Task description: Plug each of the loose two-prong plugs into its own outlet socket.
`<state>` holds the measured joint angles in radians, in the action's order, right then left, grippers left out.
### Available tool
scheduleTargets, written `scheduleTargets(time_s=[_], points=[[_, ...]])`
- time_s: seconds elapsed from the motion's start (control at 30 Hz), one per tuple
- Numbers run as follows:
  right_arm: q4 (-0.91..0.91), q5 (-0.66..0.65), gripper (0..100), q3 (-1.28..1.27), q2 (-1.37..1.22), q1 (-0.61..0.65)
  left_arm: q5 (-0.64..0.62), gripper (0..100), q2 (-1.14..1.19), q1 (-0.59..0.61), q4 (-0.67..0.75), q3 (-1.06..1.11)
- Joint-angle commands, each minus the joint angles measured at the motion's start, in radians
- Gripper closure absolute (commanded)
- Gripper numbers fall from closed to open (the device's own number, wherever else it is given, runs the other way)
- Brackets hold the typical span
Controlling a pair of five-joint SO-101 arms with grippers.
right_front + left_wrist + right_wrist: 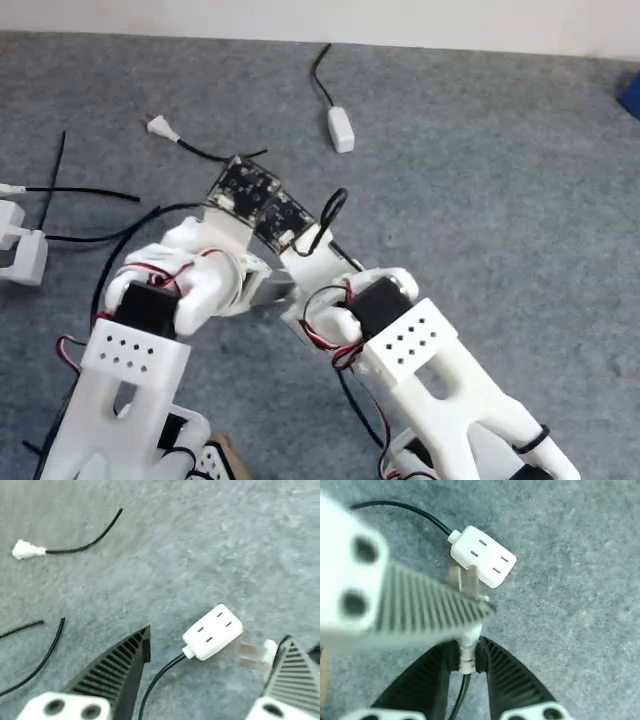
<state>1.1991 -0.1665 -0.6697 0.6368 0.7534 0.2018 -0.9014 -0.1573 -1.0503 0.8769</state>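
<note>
A white two-prong plug (462, 580) is grasped by the right gripper (467, 650), whose dark fingers (507, 680) are clenched on the plug body where the cord leaves it. The prongs are pointed at the side of a white outlet socket (485, 562) and are seen just beside its edge; whether they touch it cannot be told. They are not in the slots, which are turned upward on the flat face of the socket. The socket is laid flat on the grey carpet (500, 150), with its black cord (164, 673) attached.

The left gripper (218, 635) is released: its jaws are spread wide, and the socket is seen between them, touched by neither. One of its fingers (435, 605) is crossed over the held plug.

In the high view, counted from the place where the two arms meet, a second plug (160, 127) is found loose toward ten o'clock, and a second socket (341, 129) toward one o'clock. More white sockets (22, 255) are placed at nine o'clock, at the edge.
</note>
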Motion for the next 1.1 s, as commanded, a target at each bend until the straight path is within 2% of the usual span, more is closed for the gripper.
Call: scheduleTargets(time_s=[0.0,0.33,0.57,0.87,1.07], points=[[0.024,0.003,99.3,0.093,0.03,0.005,0.017,64,-0.004,0.033,0.052,0.048],[0.042,-0.038,99.3,0.173,0.018,-0.099,0.017,64,-0.008,0.031,0.051,0.062],[0.093,-0.064,99.3,0.312,0.013,-0.099,0.017,64,-0.008,0.033,0.052,0.059],[0.114,-0.06,99.3,0.43,-0.194,-0.099,0.017,64,-0.008,0.033,0.051,0.067],[0.147,-0.063,99.3,0.522,-0.245,-0.101,0.017,64,-0.008,0.033,0.089,0.116]])
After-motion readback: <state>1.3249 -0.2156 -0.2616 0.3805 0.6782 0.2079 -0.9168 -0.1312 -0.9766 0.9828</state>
